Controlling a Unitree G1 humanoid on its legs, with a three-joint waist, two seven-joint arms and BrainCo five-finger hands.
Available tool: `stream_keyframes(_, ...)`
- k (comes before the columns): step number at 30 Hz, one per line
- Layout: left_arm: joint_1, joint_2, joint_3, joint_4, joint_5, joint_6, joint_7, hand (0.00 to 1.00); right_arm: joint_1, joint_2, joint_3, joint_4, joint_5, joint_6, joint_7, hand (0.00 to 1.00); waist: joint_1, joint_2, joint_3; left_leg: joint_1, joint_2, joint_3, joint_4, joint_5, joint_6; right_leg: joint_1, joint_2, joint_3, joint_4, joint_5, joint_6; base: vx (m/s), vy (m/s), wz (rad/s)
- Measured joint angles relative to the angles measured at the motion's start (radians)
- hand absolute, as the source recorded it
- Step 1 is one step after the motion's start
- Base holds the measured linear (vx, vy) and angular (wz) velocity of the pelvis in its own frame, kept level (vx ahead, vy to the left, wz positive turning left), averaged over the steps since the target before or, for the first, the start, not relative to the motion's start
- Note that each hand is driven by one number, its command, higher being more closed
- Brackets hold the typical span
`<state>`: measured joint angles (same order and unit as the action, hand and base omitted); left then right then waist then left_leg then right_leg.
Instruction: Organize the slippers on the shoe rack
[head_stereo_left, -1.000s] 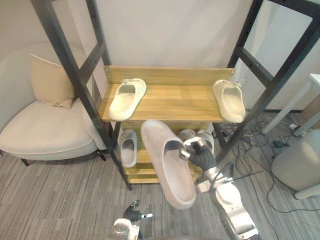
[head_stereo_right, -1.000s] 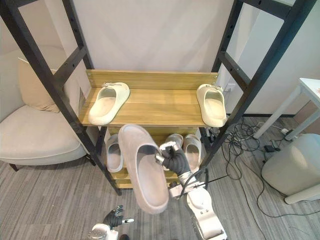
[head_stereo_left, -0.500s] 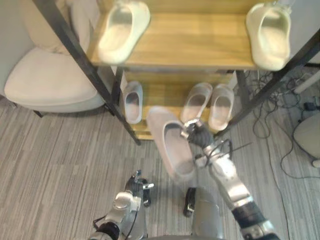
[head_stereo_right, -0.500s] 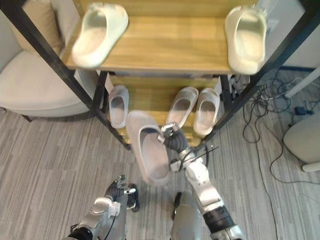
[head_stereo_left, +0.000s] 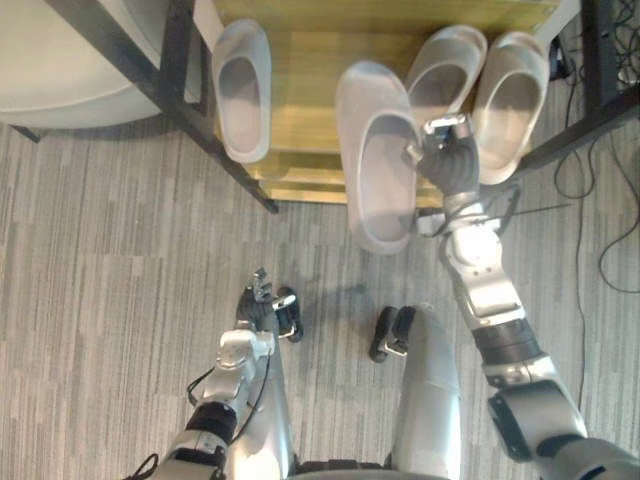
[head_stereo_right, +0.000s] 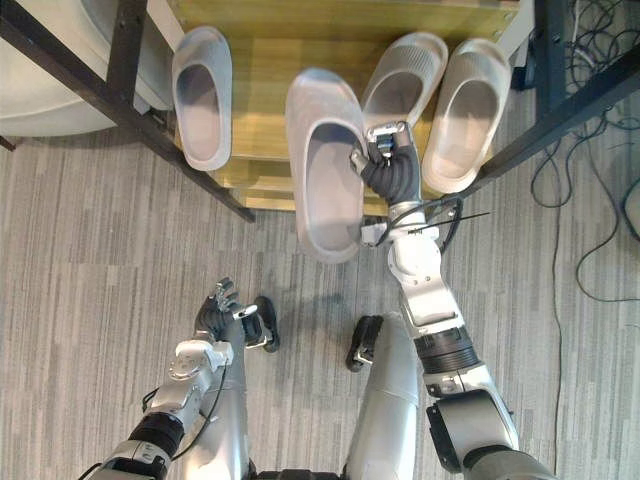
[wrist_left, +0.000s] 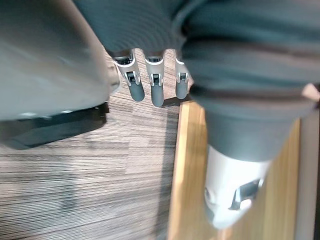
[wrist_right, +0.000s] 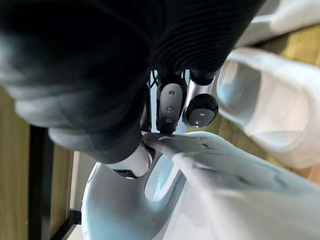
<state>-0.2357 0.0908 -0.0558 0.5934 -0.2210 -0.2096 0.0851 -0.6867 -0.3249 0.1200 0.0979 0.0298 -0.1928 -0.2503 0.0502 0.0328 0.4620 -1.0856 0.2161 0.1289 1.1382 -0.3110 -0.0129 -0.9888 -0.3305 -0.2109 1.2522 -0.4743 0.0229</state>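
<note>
Grey slipper (head_stereo_left: 378, 160), right hand (head_stereo_left: 450, 165) fingers clamped on its rim, over front edge of wooden shelf (head_stereo_left: 300, 60); striped grey floor (head_stereo_left: 100, 260); left hand (head_stereo_left: 258, 305) fingers apart

No readable text, labels, numbers or signs anywhere.

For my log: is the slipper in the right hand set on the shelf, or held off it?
Held off it, it seems: the right hand pinches the slipper by its edge, heel out past the shelf.
</note>
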Motion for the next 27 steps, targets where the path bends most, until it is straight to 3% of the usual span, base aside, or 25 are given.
stream_keyframes(9, -0.010, -0.028, 0.036, -0.052, -0.018, -0.017, 0.001, 0.00, -0.146, -0.002, -0.040, 0.116, -0.029, 0.006, -0.036, 1.00, 0.032, 0.000, 0.000, -0.068, -0.010, -0.024, 0.028, 0.004, -0.006, -0.032, -0.029, -0.036, 0.038, -0.030, -0.006, 0.01, -0.010, 0.15)
stream_keyframes(27, -0.027, -0.014, 0.039, -0.093, -0.092, -0.030, 0.002, 0.00, -0.446, -0.121, -0.033, 0.502, -0.027, 0.045, -0.068, 1.00, 0.085, 0.000, -0.005, -0.161, -0.057, -0.064, 0.034, 0.013, -0.012, -0.063, -0.078, -0.098, 0.058, -0.061, -0.007, 0.01, 0.005, 0.11)
